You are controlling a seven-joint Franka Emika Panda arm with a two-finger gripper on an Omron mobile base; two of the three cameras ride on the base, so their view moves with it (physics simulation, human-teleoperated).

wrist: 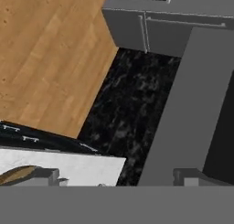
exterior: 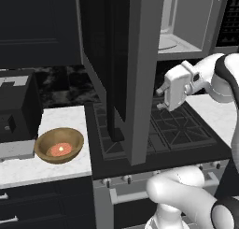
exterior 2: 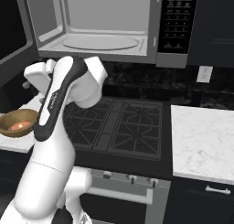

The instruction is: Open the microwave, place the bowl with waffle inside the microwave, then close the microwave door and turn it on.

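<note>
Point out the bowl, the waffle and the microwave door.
bowl (exterior: 44, 145): left base view, wooden rim at left.
waffle (exterior: 59, 149): left base view, its centre.
microwave door (exterior: 142, 78): left base view, grey frame edge.

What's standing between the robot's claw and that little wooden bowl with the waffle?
In the left base view, the open microwave door hangs between the gripper and the bowl. Below it lie the stove's left burners and a strip of white counter.

Open microwave (exterior 2: 105, 26) up top with a light grey inside, black button panel (exterior 2: 177, 21) on its right, black stove (exterior 2: 119, 127) below, white arm (exterior 2: 57, 104) bent over its left side, wooden bowl (exterior 2: 17, 122) with orange waffle (exterior 2: 18, 125) at far left, white counter (exterior 2: 203, 143) on right.
</note>
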